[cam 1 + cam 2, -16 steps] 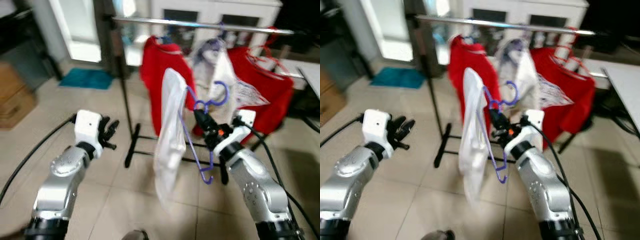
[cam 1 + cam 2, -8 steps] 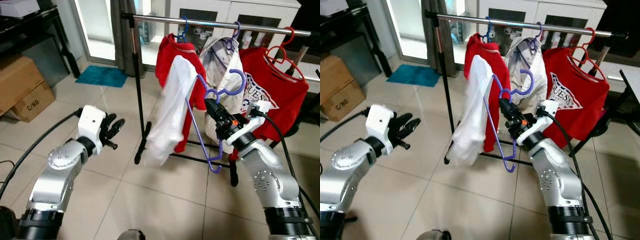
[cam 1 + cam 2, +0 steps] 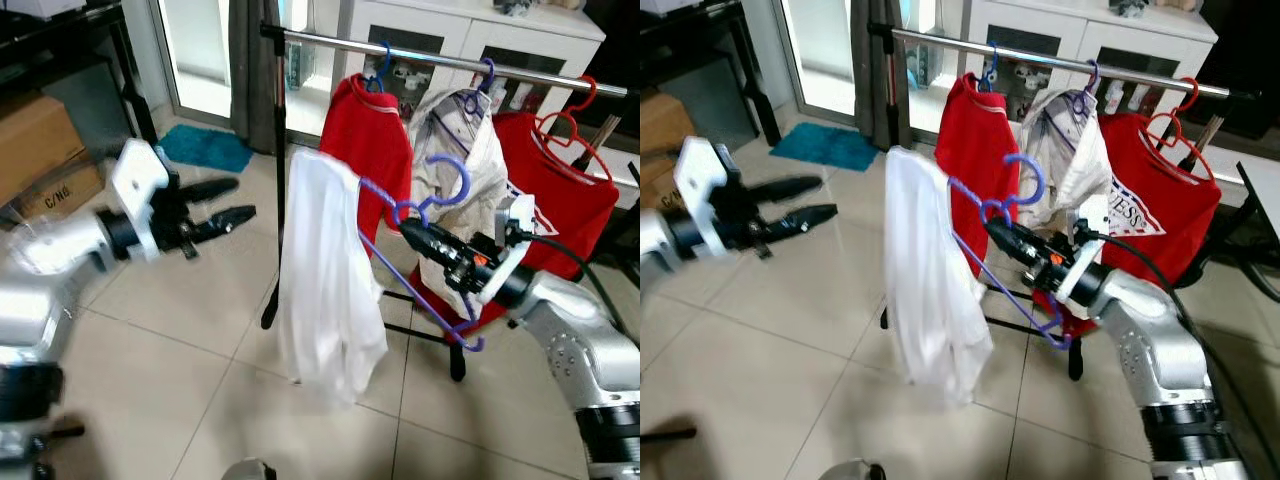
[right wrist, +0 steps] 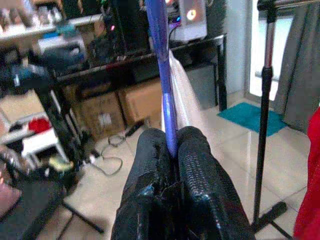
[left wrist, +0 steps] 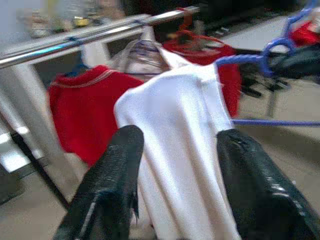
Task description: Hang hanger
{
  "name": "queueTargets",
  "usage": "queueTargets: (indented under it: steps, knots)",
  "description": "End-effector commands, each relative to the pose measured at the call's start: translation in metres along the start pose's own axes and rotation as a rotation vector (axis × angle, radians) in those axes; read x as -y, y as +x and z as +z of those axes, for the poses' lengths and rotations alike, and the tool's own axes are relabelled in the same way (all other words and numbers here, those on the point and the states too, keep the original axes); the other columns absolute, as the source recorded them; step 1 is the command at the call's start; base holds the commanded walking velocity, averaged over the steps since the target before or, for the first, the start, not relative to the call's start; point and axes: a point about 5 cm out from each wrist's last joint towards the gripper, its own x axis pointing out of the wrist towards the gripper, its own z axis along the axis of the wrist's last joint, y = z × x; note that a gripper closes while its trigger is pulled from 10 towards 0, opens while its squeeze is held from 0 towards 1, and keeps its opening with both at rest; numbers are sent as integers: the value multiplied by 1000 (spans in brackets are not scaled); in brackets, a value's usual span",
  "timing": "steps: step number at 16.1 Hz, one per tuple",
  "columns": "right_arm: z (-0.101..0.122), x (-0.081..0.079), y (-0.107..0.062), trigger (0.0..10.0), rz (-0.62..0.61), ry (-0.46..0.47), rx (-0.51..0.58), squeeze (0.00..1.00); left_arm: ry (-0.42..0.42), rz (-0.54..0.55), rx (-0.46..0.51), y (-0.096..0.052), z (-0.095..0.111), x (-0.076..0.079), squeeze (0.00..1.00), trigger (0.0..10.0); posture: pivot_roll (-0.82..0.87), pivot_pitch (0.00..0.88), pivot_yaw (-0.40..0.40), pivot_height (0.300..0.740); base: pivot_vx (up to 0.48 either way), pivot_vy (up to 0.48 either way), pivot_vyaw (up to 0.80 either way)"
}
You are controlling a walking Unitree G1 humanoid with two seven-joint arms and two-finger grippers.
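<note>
- Left eye view: your right gripper [image 3: 412,231] is clamped on the purple hanger [image 3: 425,200], held out in front of the rack with the white shirt [image 3: 325,290] draped off the hanger's left end. The hook stands up just above the fingertips, well below the metal rail [image 3: 440,62]. I'd judge you are mid-carry — the hanger is not yet hung.
- Right eye view: your left gripper [image 3: 805,200] floats out to the left with its fingers spread, grasping nothing, well apart from the shirt. On the far rail hang a red shirt [image 3: 980,130], a pale garment [image 3: 1065,150] and a red printed shirt [image 3: 1150,200]; the rail's left stretch, between the upright pole [image 3: 883,100] and the first red shirt, looks bare.
- Left wrist view: the two black fingers [image 5: 115,170] stand apart and frame the white shirt — near it, not touching as far as you can tell.
- Right wrist view: the fingers [image 4: 197,160] pinch the purple wire tight between the pads.
- Next move, as I read it: bring the left gripper to the white shirt at the hanger's left end, while the right gripper keeps holding the hanger below the rail.
</note>
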Motion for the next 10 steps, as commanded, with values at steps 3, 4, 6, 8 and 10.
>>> queueTargets:
  steps: [3, 4, 6, 8, 10]
  knots:
    - [22, -12, -5, 10000, 286, -139, -94, 0, 55, -374, -103, -5, 29, -13, 0, 10000, 39, 0, -63, 740, 0, 0, 0]
    - [23, -16, -6, 10000, 338, -159, -116, 0, 53, -417, -105, -1, 32, -17, 0, 10000, 39, 0, -63, 740, 0, 0, 0]
    - [26, -24, -4, 10000, 398, -197, -128, 0, 33, -566, -162, 8, 23, -12, 0, 10000, 39, 0, -63, 740, 0, 0, 0]
    - [27, -27, -4, 10000, 427, -206, -132, 0, 31, -656, -204, 21, 13, -4, 0, 10000, 20, 0, -49, 740, 0, 0, 0]
    - [28, -30, -4, 10000, 450, -209, -142, 0, 8, -746, -214, 38, 8, 6, 0, 10000, 7, 0, -41, 740, 0, 0, 0]
